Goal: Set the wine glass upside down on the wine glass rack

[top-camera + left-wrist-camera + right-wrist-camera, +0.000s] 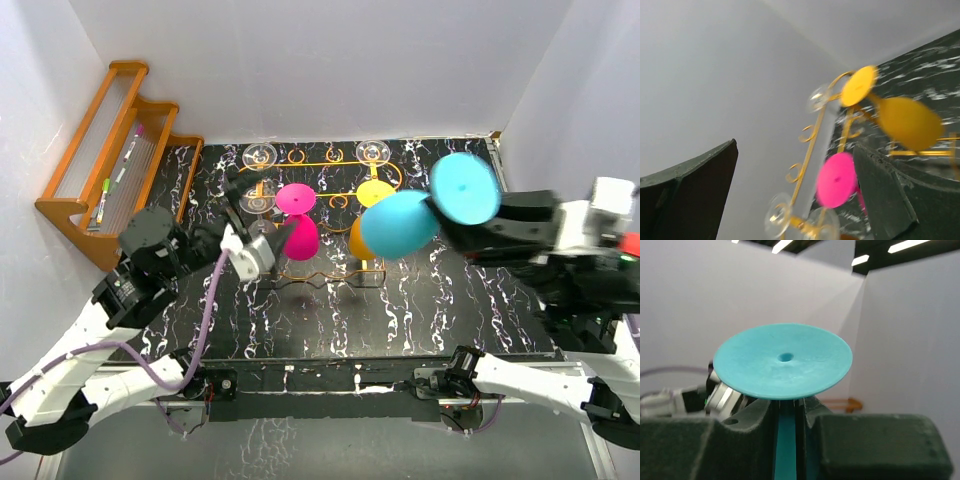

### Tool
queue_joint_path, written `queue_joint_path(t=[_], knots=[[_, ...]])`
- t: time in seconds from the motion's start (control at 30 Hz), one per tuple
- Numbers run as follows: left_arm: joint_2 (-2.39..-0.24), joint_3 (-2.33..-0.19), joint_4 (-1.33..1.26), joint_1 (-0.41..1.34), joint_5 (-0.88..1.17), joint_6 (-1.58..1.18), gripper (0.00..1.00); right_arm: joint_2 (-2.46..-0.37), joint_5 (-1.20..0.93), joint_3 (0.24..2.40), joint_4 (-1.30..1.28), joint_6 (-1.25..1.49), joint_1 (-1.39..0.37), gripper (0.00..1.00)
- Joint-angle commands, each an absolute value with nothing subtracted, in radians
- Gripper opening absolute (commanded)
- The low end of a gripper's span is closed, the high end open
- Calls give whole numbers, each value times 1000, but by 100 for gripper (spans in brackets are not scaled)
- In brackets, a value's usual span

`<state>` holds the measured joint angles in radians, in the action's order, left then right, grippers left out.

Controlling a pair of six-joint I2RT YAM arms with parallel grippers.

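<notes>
1. Right hand [788,412] fills the bottom of its own wrist view, its dark fingers [865,440] clenched on the stem of the teal glass [782,360], whose round foot faces the lens.
2. From above, that glass hangs in the air over the right part of the bench [480,310], lying tilted, with the bowl toward the rack [320,161] and the foot raised toward the right wall.
3. Its bowl overlaps the yellow glass [375,192] in the top view; whether they touch cannot be told.
4. Left hand [796,150] is released, jaws spread wide, just left of the pink glass [298,235] and holding nothing.
5. In the blurred left wrist view, the pink foot shows between the two fingers, nearer the right one.
6. Pink and yellow glasses both sit upside down on the rack, feet up, with an empty slot between them.
7. Clear glasses [260,155] hang along the rack's far rail and at its left end.
8. An orange wooden shelf [110,150] leans in the far left corner, beside the bench, with a few pens on it.
</notes>
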<state>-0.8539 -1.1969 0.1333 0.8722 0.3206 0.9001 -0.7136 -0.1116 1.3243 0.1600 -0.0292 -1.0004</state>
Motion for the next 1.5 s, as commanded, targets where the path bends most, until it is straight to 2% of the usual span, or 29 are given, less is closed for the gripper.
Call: queue_joint_path(t=[0.0,0.1,0.2,0.33,0.47,0.63,0.73,0.87,1.1,1.47], knots=[[-891,-1323,110,765,0,846,97,-780,-268,1263,-238,29,-1005,8],[-927,-1421,122,702,-232,798,97,-788,-238,1183,-196,82,-1005,8],[-960,-1524,231,626,-352,731,97,-793,-214,1108,-133,95,-1005,8],[-1013,-1659,414,555,-427,645,97,-816,-132,1057,-63,124,-1005,8],[-1122,-1847,668,501,-479,518,97,-779,-168,936,131,58,-1005,8],[-1161,-1924,756,441,-385,424,97,-798,45,855,289,76,-1005,8],[-1276,-2125,865,438,-383,399,97,-812,186,787,377,59,-1004,8],[-1411,-2374,984,438,-353,367,97,-852,214,742,449,39,-1006,8],[-1406,-2467,1009,418,-207,299,97,-901,254,734,481,39,-1006,8],[-1397,-2474,988,417,-220,300,97,-969,334,705,520,26,-1006,8]])
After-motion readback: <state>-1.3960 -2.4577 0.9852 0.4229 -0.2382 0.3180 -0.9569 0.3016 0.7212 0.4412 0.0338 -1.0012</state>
